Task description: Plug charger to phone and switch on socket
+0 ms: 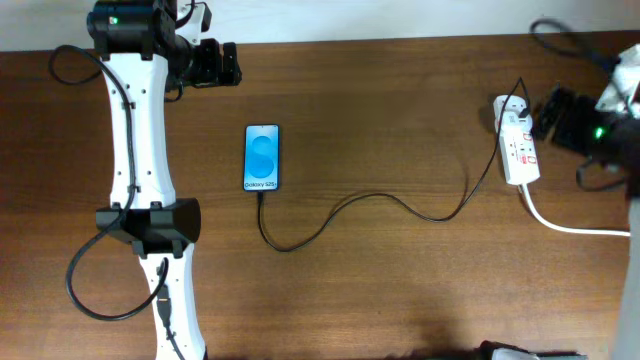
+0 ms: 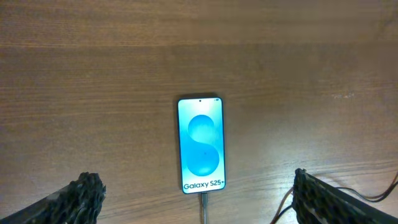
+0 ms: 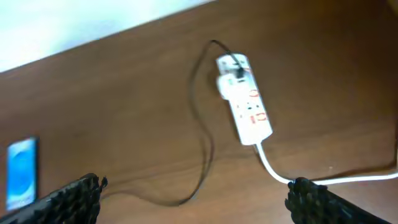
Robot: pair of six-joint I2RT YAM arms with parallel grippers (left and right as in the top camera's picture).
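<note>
Phone (image 1: 262, 157) is lying flat and screen-up on the table (image 1: 400, 80), left of middle, display glowing blue. Left fingers (image 2: 78, 199) are hanging over it, spread wide and gripping nothing, one on each side of the wrist view and clear of the phone. It is looking slim, rigid and glass-slick, probably light enough to skate on the wood if nudged, so any hold is best going across the two long edges, not on the screen. Charger (image 1: 285, 247) is running from the phone's bottom edge, where its tip is apparently already seated, in loose curves rightward across the table and up to the far end of the socket (image 1: 518, 148). That cable is looking thin, limp and nearly weightless, so it is likely flopping if pinched mid-run; the stiff bit just behind the plug tip is the place to pinch it. The socket is sitting near the right edge, a white cord (image 1: 570, 225) trailing off from its near end. It is reading as hard, light plastic that may slide under a sideways push, so its red switches are wanting a straight-down press. Whether they are on or off, I cannot tell. Right fingers (image 3: 320, 199) are hovering by the socket, also spread wide, touching nothing.
</note>
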